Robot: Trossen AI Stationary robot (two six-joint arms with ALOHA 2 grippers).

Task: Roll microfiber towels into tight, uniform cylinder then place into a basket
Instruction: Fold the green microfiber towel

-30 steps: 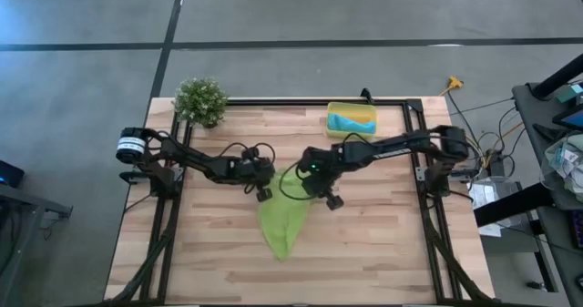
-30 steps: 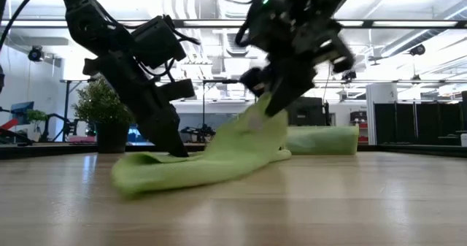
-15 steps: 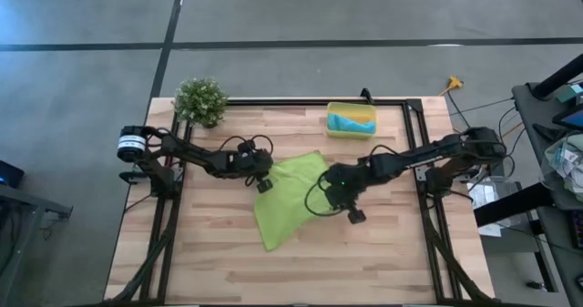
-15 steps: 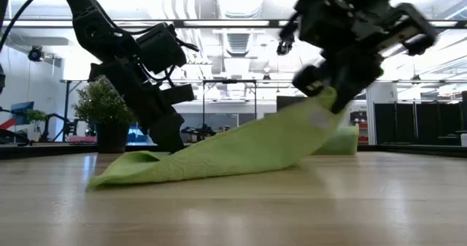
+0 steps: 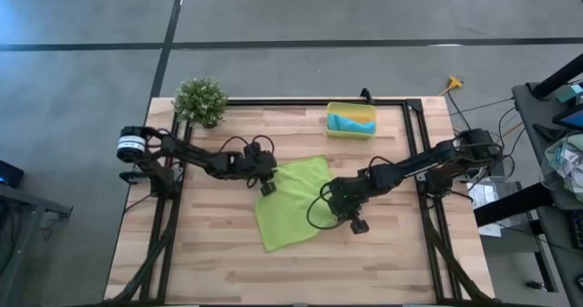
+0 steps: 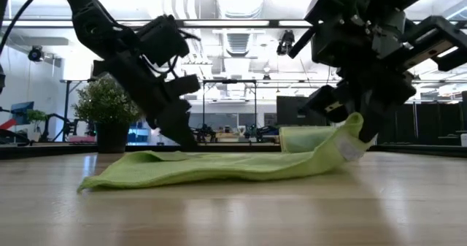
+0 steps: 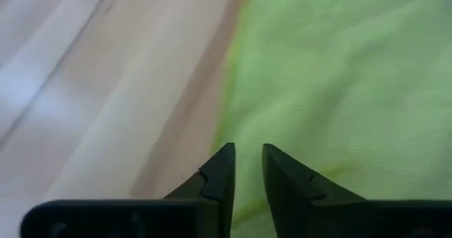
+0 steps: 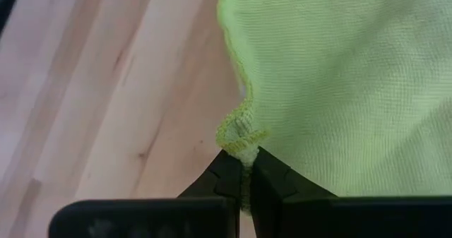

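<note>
Wooden table (image 5: 228, 252) bears green towel (image 5: 290, 202); bright workshop room behind.

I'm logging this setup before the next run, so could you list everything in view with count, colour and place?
Lime-green towel: one, spread on the table's middle, its right corner lifted.
Turquoise-blue towel: one, lying in the basket.
Basket: one, bright yellow, at the far edge, right of centre.
Potted plant: one, green, far left corner.
Table: one, light wood with a dark frame.
Cables: several, with other gear, beside the table on the right.
Left tool: one, dark, at the green towel's left edge, fingers slightly apart; what it holds is not clear.
Right tool: one, dark, shut on the green towel's right corner.
</note>
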